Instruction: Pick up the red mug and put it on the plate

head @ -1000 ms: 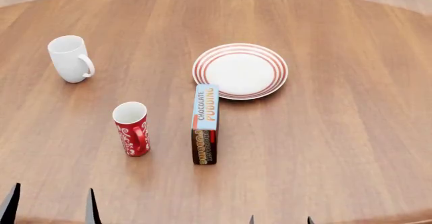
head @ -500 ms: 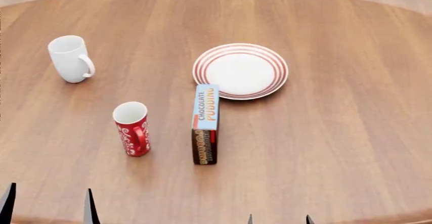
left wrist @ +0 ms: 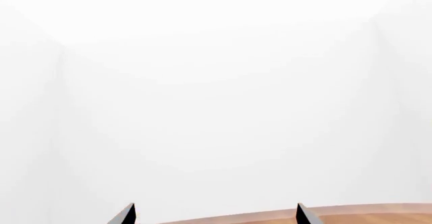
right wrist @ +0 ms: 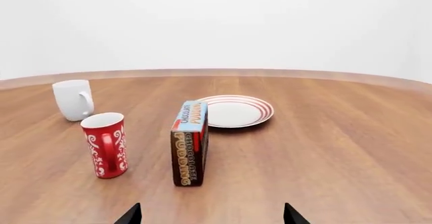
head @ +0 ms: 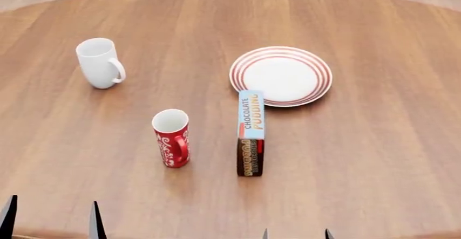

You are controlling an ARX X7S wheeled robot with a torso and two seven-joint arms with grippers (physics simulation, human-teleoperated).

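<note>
We see the red mug (head: 171, 137) upright on the table (head: 374, 158), left of centre in the head view, well apart from the plate (head: 281, 76) at upper right. Both our claws, left (head: 51, 218) and right (head: 295, 233), are spread, holding nothing, at the lower edge.

From the head we look forward and steeply down over the round wooden table (head: 374, 158); the whole layout fits in view, fingertips only at the near edge; our right wrist camera sits low near the table's near edge, facing level across it, close to the red mug (right wrist: 105, 144), pudding box (right wrist: 189, 142), plate (right wrist: 235, 110) and white mug (right wrist: 73, 99), all shared with the head view; our left wrist camera points at blank white, catching only a sliver of table edge.
</note>
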